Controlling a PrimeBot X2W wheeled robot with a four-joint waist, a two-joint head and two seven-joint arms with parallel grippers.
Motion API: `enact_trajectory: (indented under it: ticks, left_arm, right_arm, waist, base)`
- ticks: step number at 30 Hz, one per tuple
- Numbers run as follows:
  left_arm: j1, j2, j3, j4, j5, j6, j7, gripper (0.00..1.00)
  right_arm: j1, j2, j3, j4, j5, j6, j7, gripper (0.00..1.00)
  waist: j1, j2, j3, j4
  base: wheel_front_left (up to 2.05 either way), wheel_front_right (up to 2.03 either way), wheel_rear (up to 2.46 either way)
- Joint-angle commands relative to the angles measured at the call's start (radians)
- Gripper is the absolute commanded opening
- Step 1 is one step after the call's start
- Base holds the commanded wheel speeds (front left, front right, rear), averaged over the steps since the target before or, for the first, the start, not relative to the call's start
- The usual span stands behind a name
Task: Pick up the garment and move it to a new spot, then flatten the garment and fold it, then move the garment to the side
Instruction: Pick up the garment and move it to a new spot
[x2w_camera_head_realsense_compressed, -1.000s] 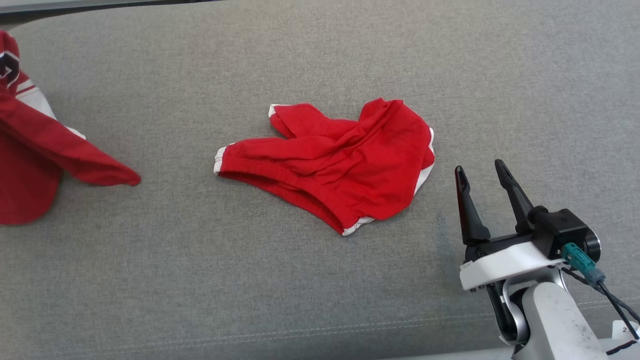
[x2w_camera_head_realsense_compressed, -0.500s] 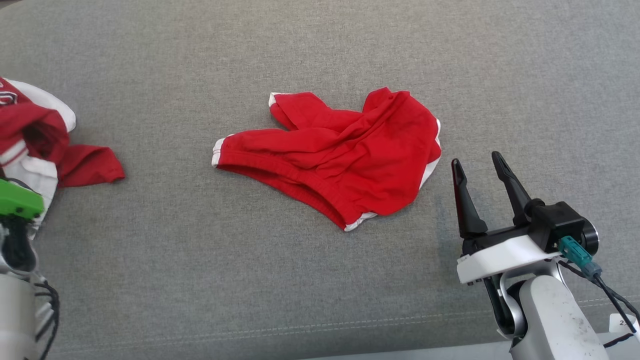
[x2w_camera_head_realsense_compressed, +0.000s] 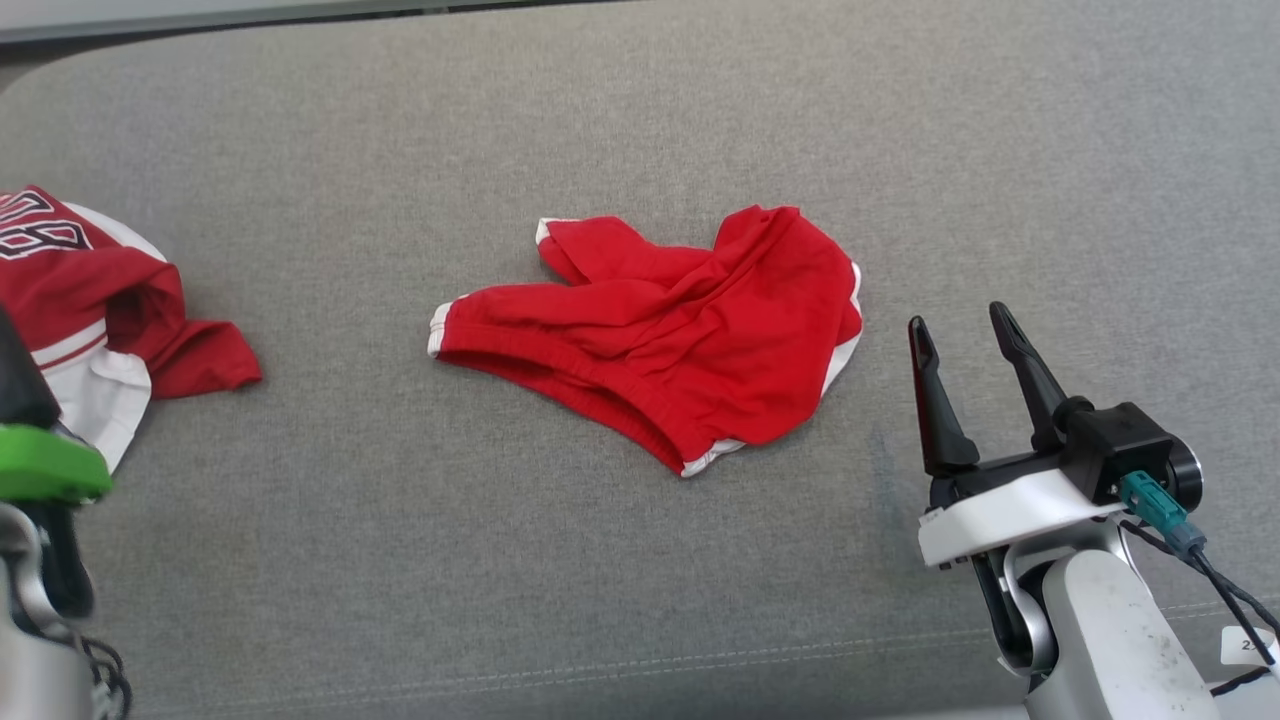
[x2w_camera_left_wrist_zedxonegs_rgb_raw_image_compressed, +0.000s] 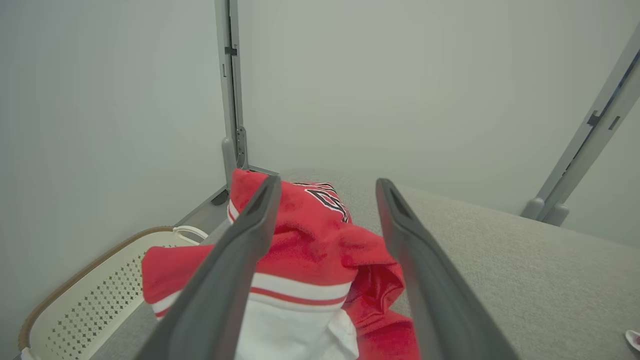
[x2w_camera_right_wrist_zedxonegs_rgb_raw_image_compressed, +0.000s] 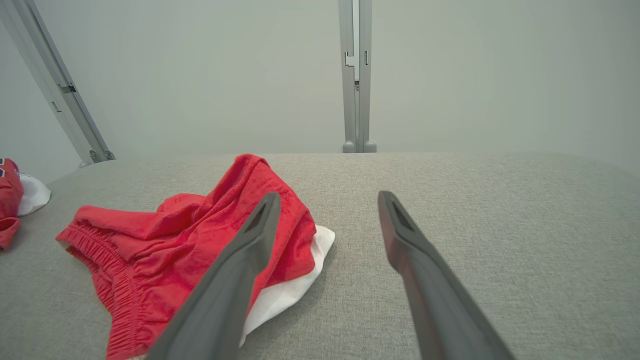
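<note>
Grey worktop (x2w_camera_head_realsense_compressed: 640, 120) now carries the red jersey (x2w_camera_head_realsense_compressed: 100, 290) at the frame's left edge; a second ago it hung lifted. On the left gripper (x2w_camera_left_wrist_zedxonegs_rgb_raw_image_compressed: 327, 184) the jaws stand wide over it, empty. On the right gripper (x2w_camera_head_realsense_compressed: 958, 322) they are wide and empty too.

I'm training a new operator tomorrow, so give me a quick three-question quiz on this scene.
1. True or false: the right pincer is shut on the red shorts.
2. Which lies nearest the left pincer? A) the red-and-white jersey B) the shorts C) a blue towel
3. How many garments lie on the grey surface?

Key:
1. False: it is open and set apart from the shorts.
2. A
3. Two
</note>
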Motion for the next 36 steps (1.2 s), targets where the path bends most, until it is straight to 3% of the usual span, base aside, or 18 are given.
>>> enact_trajectory:
  ticks: [1,6,15,25,36]
  left_arm:
    - [0.085,-0.025,0.019,-0.089,0.055,0.021,-0.002,1.00]
    - [0.300,-0.097,-0.014,-0.340,0.173,0.053,-0.002,1.00]
    - [0.471,-0.130,-0.114,-0.545,0.242,0.094,0.080,1.00]
    - [0.558,-0.134,-0.186,-0.606,0.289,0.113,0.127,1.00]
    - [0.571,-0.134,-0.197,-0.620,0.278,0.122,0.134,1.00]
  right_arm:
    - [0.005,-0.003,0.000,0.003,-0.004,0.000,-0.004,1.00]
    - [0.036,-0.003,-0.009,0.018,-0.015,0.000,-0.004,1.00]
    - [0.071,-0.003,0.009,0.050,-0.017,0.000,-0.004,1.00]
    - [0.138,-0.003,0.025,0.059,-0.005,0.000,-0.002,1.00]
    - [0.169,-0.003,0.021,0.037,0.005,0.000,0.011,1.00]
  waist:
    - [0.0000,-0.0001,-0.035,-0.013]
    - [0.0000,-0.0001,-0.111,-0.022]
    - [0.0000,-0.0001,-0.190,-0.037]
    - [0.0000,-0.0001,-0.236,-0.061]
    - [0.0000,-0.0001,-0.244,-0.069]
  base:
    - [0.00,0.00,0.00]
    - [0.00,0.00,0.00]
    - [0.00,0.00,0.00]
    - [0.00,0.00,0.00]
    - [0.00,0.00,0.00]
